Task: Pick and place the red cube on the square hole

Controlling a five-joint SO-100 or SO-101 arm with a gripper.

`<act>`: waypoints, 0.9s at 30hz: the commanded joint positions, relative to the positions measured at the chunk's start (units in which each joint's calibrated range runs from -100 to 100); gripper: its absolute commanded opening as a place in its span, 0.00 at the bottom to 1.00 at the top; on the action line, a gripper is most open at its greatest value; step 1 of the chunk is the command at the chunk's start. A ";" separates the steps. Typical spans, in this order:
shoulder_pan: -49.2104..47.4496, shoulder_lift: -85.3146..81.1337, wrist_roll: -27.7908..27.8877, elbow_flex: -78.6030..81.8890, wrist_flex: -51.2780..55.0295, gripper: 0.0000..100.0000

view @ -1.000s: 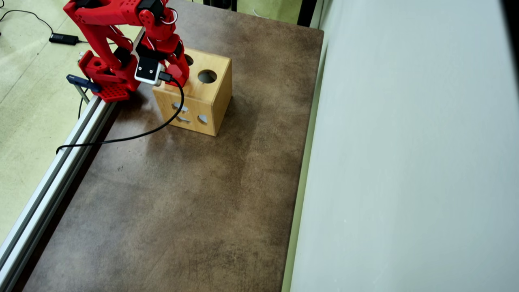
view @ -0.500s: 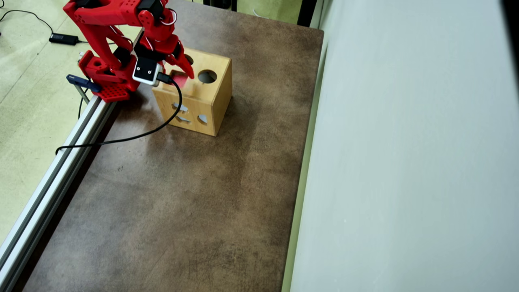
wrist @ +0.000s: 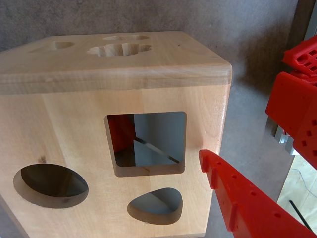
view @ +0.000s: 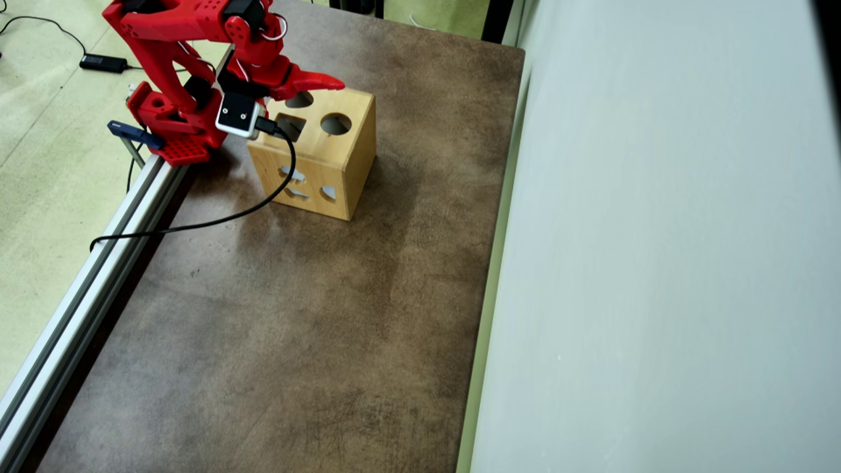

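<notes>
Wrist view is showing the red cube (wrist: 121, 133) sitting inside the wooden box's (wrist: 148, 69) square hole (wrist: 148, 141); light, rigid, flat-faced. Gripper (view: 289, 98) jaws are standing open, empty.

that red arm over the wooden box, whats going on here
A red robot arm is working at a wooden shape-sorter box on a brown table. Its gripper hangs open above the box top, holding nothing. In the wrist view, something red shows inside through the square hole, likely the red cube, so the drop looks done.
</notes>
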 commanded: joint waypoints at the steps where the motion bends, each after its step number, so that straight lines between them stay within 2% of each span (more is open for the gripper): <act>1: -0.38 -1.87 0.05 -0.47 -0.07 0.92; 15: -0.38 -1.96 0.15 -0.47 -0.07 0.92; 27: -0.16 -10.37 -0.05 -0.30 0.01 0.92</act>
